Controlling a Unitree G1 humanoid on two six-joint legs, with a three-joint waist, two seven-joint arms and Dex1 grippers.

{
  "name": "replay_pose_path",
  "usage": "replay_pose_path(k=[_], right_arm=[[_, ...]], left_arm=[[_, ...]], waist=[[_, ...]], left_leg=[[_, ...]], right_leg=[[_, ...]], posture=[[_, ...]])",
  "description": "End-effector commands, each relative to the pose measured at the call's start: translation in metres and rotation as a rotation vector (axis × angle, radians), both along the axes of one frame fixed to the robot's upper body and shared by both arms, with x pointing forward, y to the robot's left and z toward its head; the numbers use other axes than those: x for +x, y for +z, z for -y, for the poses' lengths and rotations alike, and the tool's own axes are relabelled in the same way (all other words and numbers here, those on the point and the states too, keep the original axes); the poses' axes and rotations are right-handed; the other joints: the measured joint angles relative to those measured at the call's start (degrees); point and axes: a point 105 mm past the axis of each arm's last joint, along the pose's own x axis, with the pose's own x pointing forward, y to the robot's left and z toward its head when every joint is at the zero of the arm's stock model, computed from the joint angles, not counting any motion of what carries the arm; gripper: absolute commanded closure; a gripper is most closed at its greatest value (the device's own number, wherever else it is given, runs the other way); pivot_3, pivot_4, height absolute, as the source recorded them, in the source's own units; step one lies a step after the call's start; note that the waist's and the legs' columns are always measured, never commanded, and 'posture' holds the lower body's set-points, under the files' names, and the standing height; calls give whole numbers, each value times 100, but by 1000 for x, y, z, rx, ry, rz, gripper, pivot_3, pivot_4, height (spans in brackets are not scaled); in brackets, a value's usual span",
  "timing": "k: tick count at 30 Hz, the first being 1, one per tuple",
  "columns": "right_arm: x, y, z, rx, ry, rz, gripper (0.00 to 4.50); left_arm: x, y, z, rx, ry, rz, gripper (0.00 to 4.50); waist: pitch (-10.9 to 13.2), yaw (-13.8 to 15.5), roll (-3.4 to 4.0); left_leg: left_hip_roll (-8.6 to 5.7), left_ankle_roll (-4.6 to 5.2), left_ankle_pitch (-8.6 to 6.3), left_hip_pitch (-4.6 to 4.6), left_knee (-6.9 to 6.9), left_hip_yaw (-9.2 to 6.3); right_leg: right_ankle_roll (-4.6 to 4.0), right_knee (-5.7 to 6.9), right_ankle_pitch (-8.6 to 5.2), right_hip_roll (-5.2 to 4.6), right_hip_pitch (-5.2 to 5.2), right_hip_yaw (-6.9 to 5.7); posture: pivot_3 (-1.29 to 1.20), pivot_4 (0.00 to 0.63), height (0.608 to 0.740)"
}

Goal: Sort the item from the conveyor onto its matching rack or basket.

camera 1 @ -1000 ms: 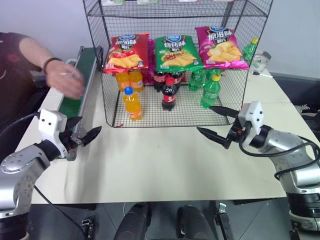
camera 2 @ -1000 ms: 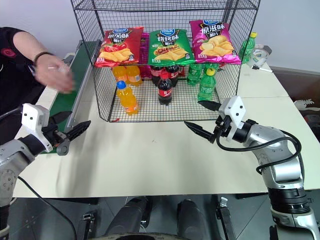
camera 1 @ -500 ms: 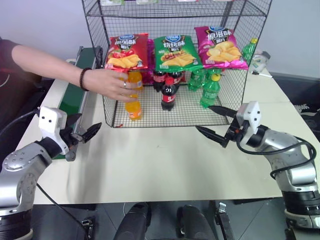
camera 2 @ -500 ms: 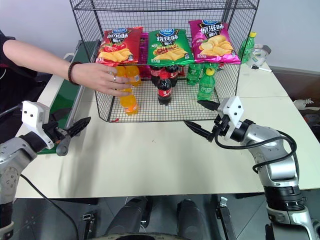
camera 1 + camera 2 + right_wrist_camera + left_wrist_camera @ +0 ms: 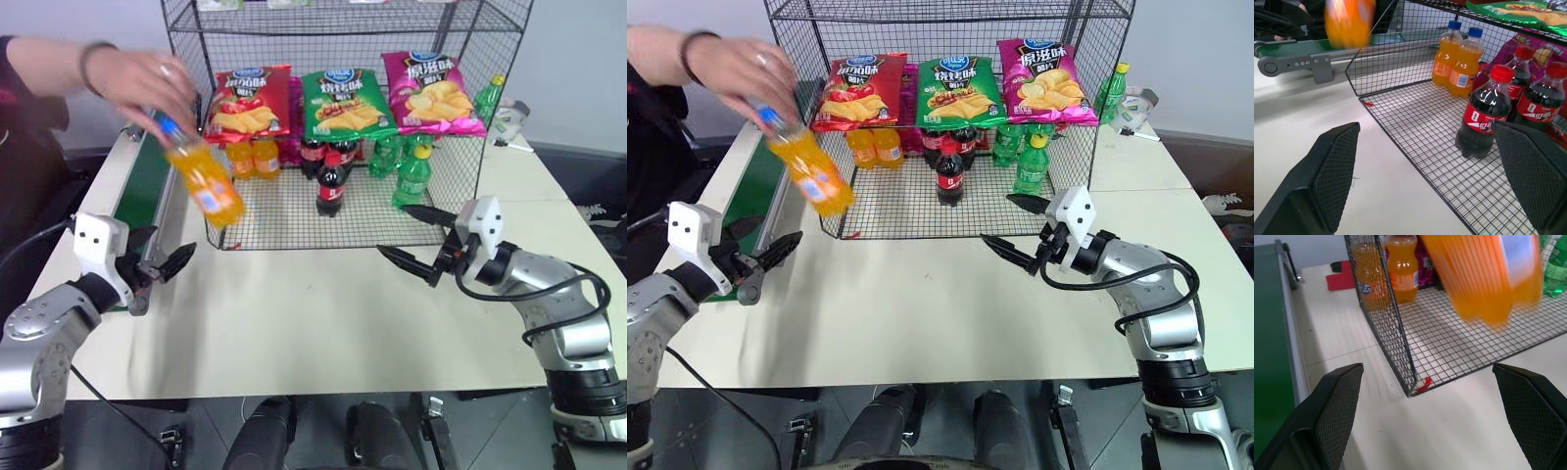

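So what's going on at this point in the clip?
A person's hand is carrying an orange soda bottle through the air, tilted, between the black wire rack and the green conveyor. The robot is not handling anything: its left pincer hangs open beside the conveyor's near end, and its right pincer hangs open over the table in front of the rack. Two more orange bottles, cola and green bottles stand inside the rack.

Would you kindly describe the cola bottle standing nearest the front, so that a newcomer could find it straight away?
Start at the black wire rack on the white table and look at its bottom tier, beneath the green crisp bag. The cola bottle stands alone there, ahead of the back row: dark drink, red cap and label, unlike the orange and green bottles.
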Motion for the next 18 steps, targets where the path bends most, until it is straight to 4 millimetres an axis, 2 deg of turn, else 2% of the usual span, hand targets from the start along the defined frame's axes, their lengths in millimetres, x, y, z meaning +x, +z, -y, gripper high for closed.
replay_pose_path(k=[1, 13, 18], right_arm=[[-4, 11, -6, 11, 36, 44, 0], [1, 10, -5, 16, 45, 47, 0], [1, 8, -4, 18, 45, 50, 0]], left_arm=[[-6, 14, -7, 1, 49, 54, 69], [1, 17, -44, 43, 286, 131, 69], [6, 20, -65, 35, 416, 158, 69]], waist=[[0, -3, 0], [0, 4, 0], [0, 4, -1]], left_leg=[[0, 0, 0, 0, 0, 0], [0, 0, 0, 1, -1, 0], [0, 0, 0, 0, -1, -1]], right_leg=[[0, 0, 0, 0, 0, 0], [0, -1, 0, 0, 0, 0], [1, 1, 1, 1, -1, -2]], posture=[[0, 150, 740], [0, 150, 740], [0, 150, 740]])
